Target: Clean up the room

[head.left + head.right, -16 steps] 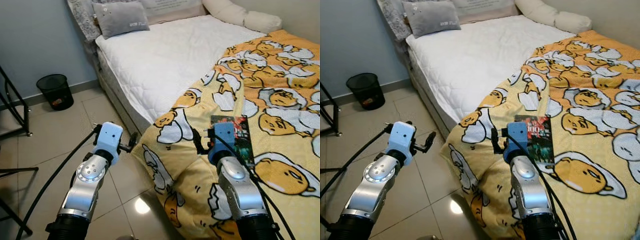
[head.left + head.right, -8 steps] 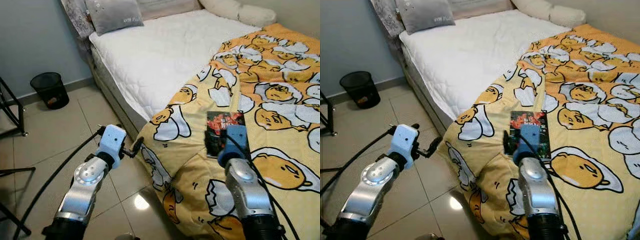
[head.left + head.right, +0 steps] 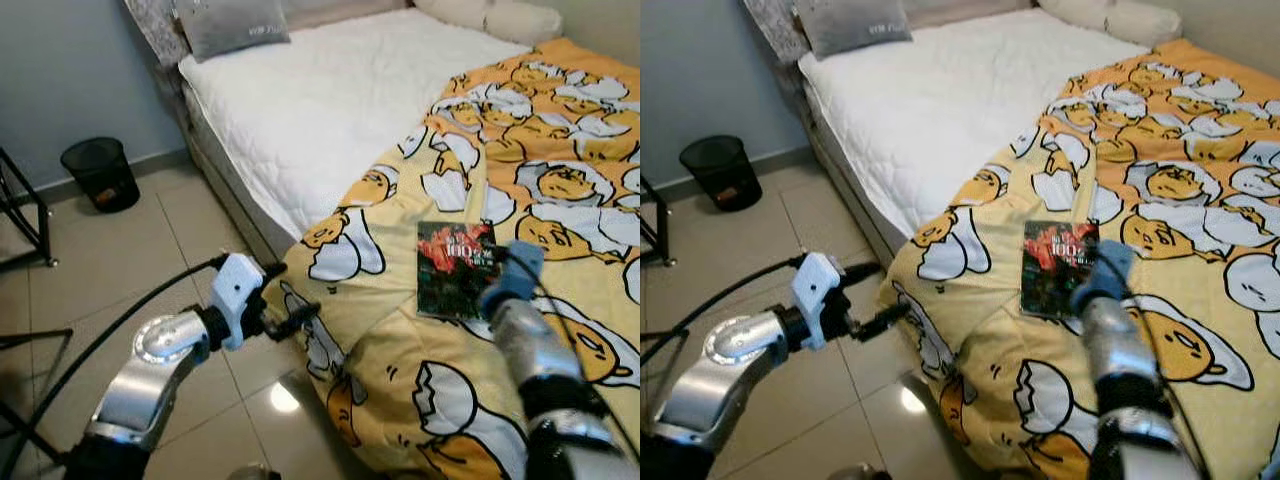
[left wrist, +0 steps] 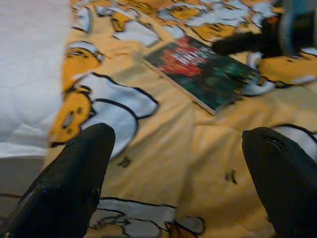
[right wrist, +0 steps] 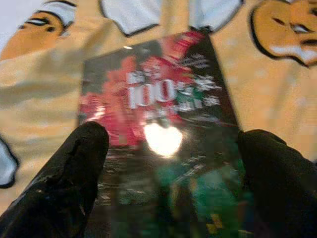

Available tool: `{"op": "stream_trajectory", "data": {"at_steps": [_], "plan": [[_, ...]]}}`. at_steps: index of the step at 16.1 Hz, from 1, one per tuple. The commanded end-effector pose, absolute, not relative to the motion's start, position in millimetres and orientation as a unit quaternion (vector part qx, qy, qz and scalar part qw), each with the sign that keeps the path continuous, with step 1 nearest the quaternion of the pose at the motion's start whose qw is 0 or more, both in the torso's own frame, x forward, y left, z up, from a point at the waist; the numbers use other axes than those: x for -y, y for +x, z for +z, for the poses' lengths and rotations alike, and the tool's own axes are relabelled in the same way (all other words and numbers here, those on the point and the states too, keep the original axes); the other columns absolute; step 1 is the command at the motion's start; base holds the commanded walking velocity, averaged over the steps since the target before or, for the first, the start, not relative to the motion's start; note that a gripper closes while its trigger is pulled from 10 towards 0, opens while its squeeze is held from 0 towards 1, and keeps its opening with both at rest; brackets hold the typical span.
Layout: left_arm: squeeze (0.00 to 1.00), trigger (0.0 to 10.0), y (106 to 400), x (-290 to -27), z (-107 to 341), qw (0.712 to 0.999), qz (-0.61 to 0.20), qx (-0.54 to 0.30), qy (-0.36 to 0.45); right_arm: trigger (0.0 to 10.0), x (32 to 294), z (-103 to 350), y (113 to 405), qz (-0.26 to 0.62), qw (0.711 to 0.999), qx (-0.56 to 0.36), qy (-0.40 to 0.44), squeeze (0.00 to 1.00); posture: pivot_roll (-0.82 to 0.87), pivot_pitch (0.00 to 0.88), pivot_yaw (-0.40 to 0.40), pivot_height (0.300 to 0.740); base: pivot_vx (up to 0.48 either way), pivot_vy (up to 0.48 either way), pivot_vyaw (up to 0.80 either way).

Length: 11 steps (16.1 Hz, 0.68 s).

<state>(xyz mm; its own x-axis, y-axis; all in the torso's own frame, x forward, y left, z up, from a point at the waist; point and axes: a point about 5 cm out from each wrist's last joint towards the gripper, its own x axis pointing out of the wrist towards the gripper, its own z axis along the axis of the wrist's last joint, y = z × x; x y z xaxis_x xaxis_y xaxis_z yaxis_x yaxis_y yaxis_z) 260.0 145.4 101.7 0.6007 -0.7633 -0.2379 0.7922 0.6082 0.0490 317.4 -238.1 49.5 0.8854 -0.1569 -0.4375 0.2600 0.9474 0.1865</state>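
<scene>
One book (image 3: 455,268) lies lengthwise just ahead of my right gripper (image 5: 168,148), fingers spread wide, empty.

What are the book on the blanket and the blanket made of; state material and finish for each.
Book: likely paper with a glossy laminated cover; a bright glare spot reflects off it. Blanket: soft printed fabric, matte; it folds and drapes over the bed edge.

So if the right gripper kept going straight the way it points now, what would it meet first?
Most likely the book lying on the yellow blanket: the right gripper, fingers open, points at its cover, though depth is unclear.
</scene>
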Motion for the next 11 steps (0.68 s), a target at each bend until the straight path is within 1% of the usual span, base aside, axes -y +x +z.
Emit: {"op": "stream_trajectory", "data": {"at_steps": [1, 2, 5, 7, 9, 11], "plan": [[0.83, 10.0, 258.6, -144.9, 104.6, 0.881, -0.455, -0.102, 0.08, 10.0, 243.4, 50.5, 319.8, -0.111, 0.961, -0.211, 0.14, 0.0, 0.05, 0.0, 0.048, 0.74, 0.0, 0.0, 0.0], [0.83, 10.0, 256.6, -146.9, 105.0, 0.875, -0.465, -0.11, 0.083, 10.0, 250.7, 48.3, 319.8, -0.12, 0.956, -0.22, 0.155, 0.0, 0.06, 0.0, 0.052, 0.74, 0.0, 0.0, 0.0], [0.83, 10.0, 249.7, -153.0, 111.4, 0.868, -0.474, -0.121, 0.082, 10.0, 269.3, 45.3, 316.1, -0.142, 0.946, -0.228, 0.182, 0.0, 0.09, 0.0, 0.052, 0.74, 0.0, 0.0, 0.0], [0.83, 10.0, 239.7, -157.7, 115.8, 0.864, -0.481, -0.131, 0.074, 10.0, 269.0, 40.9, 313.6, -0.132, 0.933, -0.233, 0.242, 0.0, 0.11, 0.0, 0.059, 0.74, 0.0, 0.0, 0.0], [0.83, 10.0, 234.0, -160.4, 117.4, 0.861, -0.485, -0.139, 0.072, 10.0, 268.2, 41.3, 313.8, -0.121, 0.922, -0.217, 0.298, 0.0, 0.12, 0.0, 0.066, 0.74, 0.0, 0.0, 0.0], [0.83, 10.0, 230.4, -163.3, 118.5, 0.86, -0.483, -0.148, 0.072, 10.0, 265.1, 44.3, 315.8, -0.092, 0.911, -0.181, 0.36, 0.0, 0.12, 0.0, 0.075, 0.74, 0.0, 0.0, 0.0]]}}
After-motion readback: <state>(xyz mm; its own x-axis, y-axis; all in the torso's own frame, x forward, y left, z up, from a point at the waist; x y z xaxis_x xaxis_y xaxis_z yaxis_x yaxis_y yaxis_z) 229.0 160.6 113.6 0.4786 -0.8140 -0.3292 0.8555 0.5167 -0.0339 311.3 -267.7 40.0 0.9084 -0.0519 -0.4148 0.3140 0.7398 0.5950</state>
